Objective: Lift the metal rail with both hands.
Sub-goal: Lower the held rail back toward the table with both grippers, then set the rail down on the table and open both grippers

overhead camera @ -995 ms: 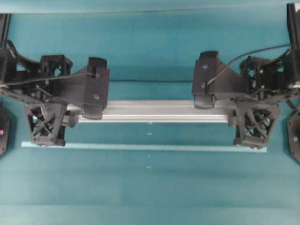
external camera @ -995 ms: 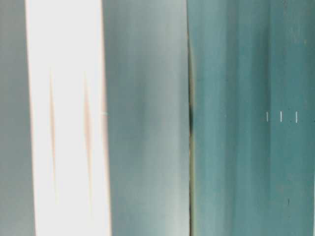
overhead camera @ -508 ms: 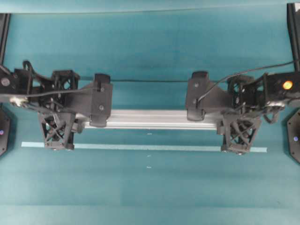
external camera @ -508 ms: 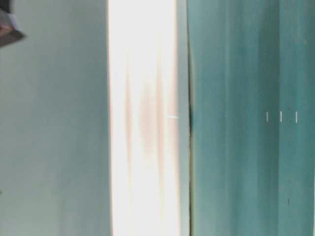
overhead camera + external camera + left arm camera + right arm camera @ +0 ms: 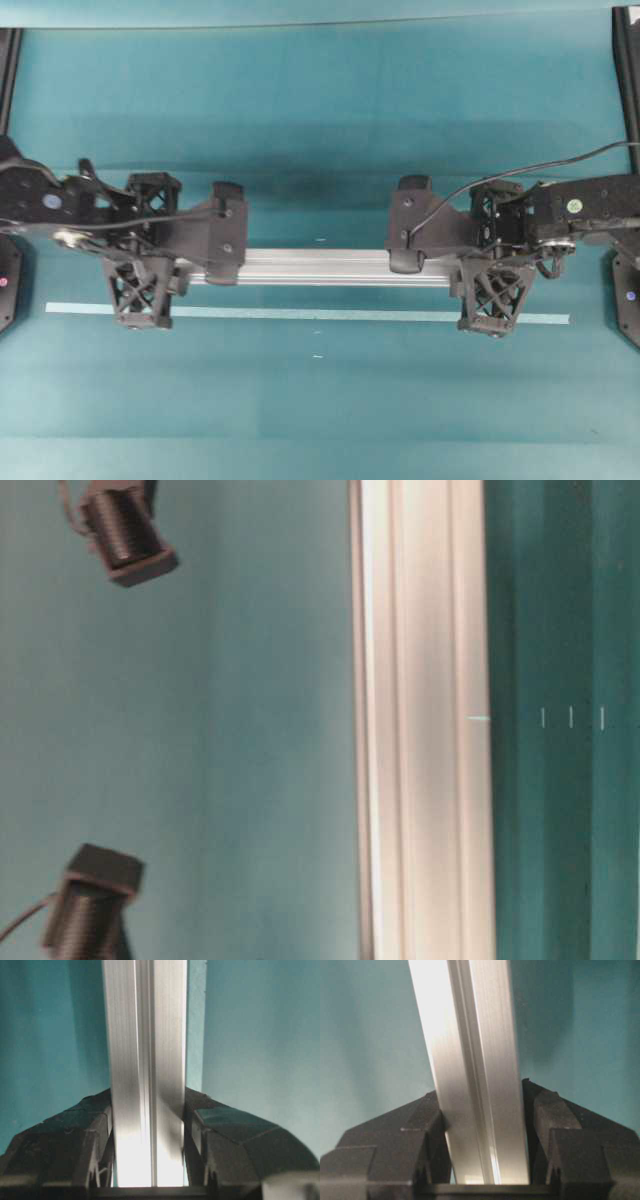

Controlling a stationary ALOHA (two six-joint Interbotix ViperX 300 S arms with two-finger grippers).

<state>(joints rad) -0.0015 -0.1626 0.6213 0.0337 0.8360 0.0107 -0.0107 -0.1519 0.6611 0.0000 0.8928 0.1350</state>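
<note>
Grooved silver alu metal rail [image 5: 320, 267]

Wide open teal table [image 5: 320, 110] at 12 o'clock; only the metal rail [image 5: 320, 267] and flat tape strip [image 5: 300, 314] cross the middle.

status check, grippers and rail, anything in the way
Left gripper shut on the metal rail. Right gripper shut on it too, near the other end. Rail level between them. Pale tape strip on the table, apart from it; nothing blocking.
</note>
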